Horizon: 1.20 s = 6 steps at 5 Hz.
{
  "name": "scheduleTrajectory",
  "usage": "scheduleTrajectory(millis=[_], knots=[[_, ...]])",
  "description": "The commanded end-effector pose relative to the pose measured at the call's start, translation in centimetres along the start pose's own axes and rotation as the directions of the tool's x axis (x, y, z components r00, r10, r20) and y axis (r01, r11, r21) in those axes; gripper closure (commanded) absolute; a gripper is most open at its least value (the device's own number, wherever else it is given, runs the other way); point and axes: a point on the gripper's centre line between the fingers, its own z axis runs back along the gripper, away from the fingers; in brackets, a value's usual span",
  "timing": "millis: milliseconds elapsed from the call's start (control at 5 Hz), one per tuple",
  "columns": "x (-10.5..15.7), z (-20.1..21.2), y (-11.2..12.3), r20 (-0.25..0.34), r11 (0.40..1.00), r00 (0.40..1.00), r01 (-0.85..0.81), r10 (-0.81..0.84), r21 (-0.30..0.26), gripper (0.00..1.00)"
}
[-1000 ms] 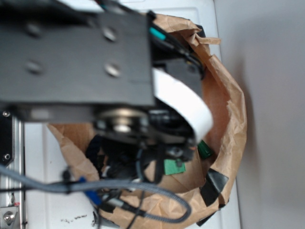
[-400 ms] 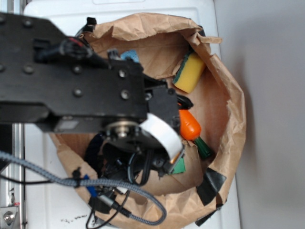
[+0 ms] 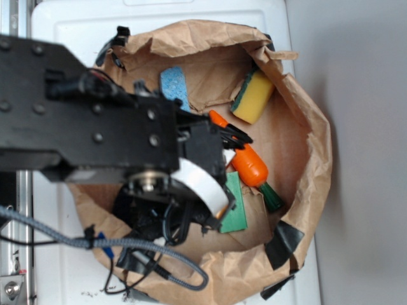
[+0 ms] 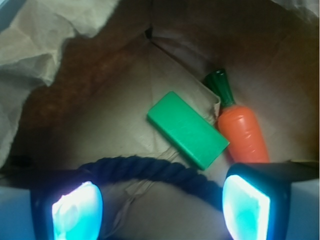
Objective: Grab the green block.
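Observation:
The green block (image 4: 187,129) is a flat mid-green slab lying at an angle on the brown paper, just left of the orange carrot (image 4: 242,132). My gripper (image 4: 162,210) is open above the paper, short of the block, with nothing between its glowing fingertips (image 4: 77,210). A dark blue rope (image 4: 160,170) arcs across between the fingers and the block. From outside, the green block (image 3: 234,206) sticks out from under my black arm (image 3: 114,140), beside the carrot (image 3: 249,165). The arm hides the gripper itself in that view.
Everything lies in a crumpled brown paper bag (image 3: 311,146) with raised walls on a white surface (image 3: 82,25). A blue sponge (image 3: 173,86) and a yellow sponge (image 3: 254,96) with a dark green layer lie at the back. Black tape (image 3: 283,244) patches the bag's front right rim.
My arm has shifted left and away from the camera, uncovering the blue sponge, most of the carrot and more of the green block. The objects have not moved.

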Motion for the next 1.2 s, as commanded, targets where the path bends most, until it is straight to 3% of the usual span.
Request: scheduleTrajectory(millis=[0,800,1000], knots=[[3.4,-3.3,0.4,-0.064,0.996,0.998,0.025,-0.019,0.080,0.00],[3.4,-3.3,0.4,-0.064,0.996,0.998,0.025,-0.019,0.080,0.00],[2.7,-4.4,0.0,-0.078,0.992,0.991,0.117,-0.113,0.040,0.00]])
